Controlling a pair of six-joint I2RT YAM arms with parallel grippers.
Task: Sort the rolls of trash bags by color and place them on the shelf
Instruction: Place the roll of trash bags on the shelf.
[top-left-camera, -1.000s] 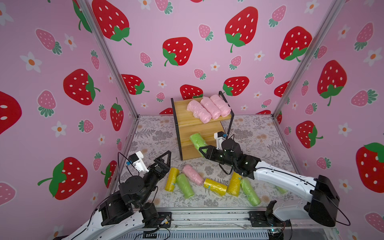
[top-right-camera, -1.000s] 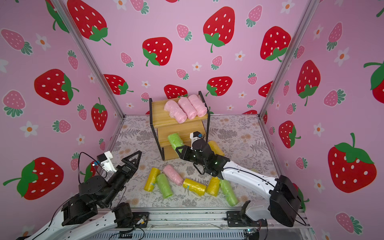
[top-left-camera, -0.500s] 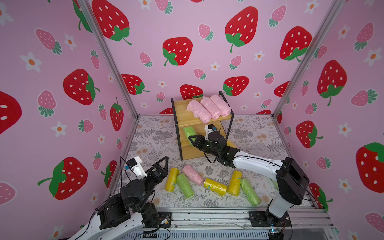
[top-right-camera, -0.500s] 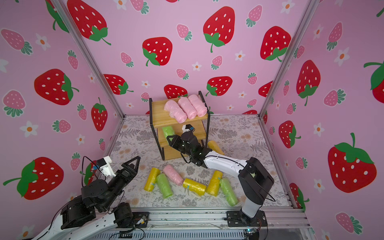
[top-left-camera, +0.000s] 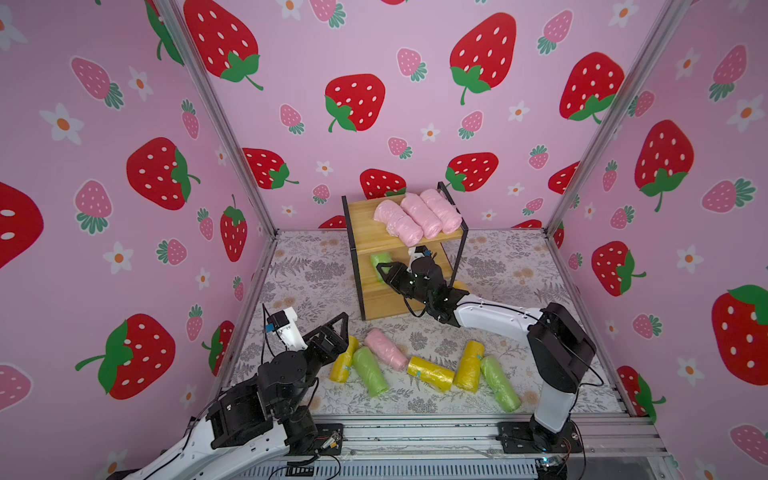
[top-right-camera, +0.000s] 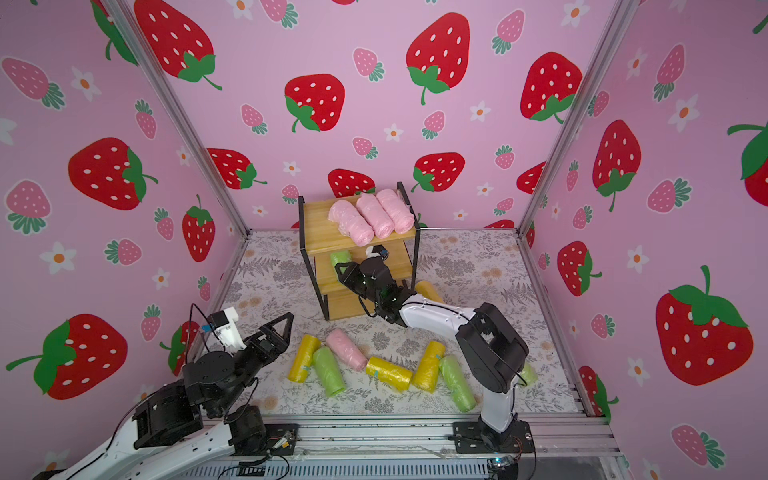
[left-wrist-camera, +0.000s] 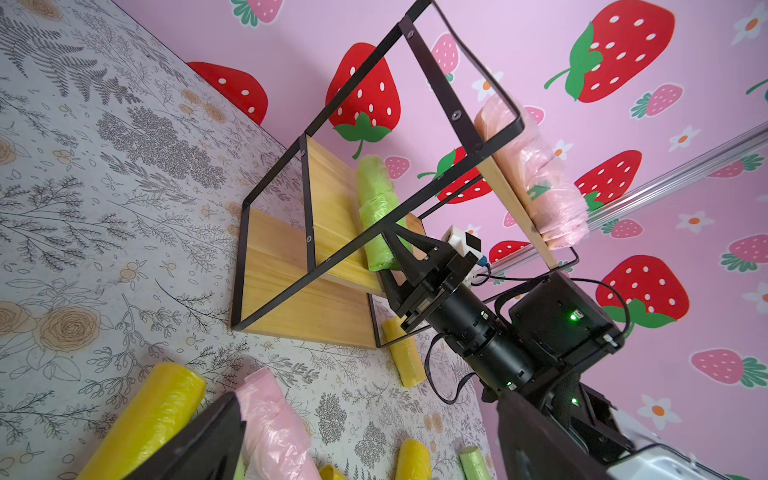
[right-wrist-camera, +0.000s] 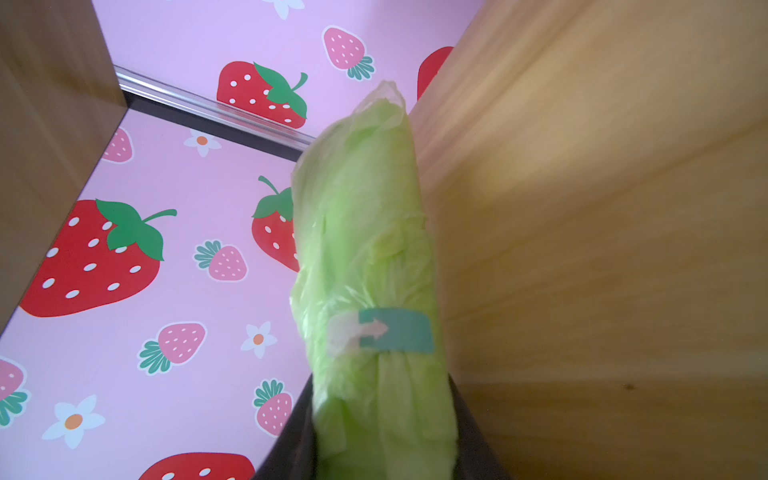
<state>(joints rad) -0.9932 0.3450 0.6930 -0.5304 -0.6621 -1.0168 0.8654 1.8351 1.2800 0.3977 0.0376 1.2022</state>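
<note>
Green roll (right-wrist-camera: 365, 270) gripped by right claw (right-wrist-camera: 380, 424), half-hidden inside shelf (top-left-camera: 361, 222); left claw (top-left-camera: 341, 330) wide.

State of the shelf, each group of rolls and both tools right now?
shelf, upright.
three pink rolls, lying side by side on top tier.
green roll, lying on middle tier, gripped.
right tool, shut on green roll.
left tool, open, empty.
floor rolls, lying loose.

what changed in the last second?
The right end effector carried the green roll from in front of the shelf in onto its middle board, still gripping it; that arm's elbow folded up and inward. The left end effector stayed open beside the loose rolls on the floor, which did not move, nor did the three pink rolls on top.
</note>
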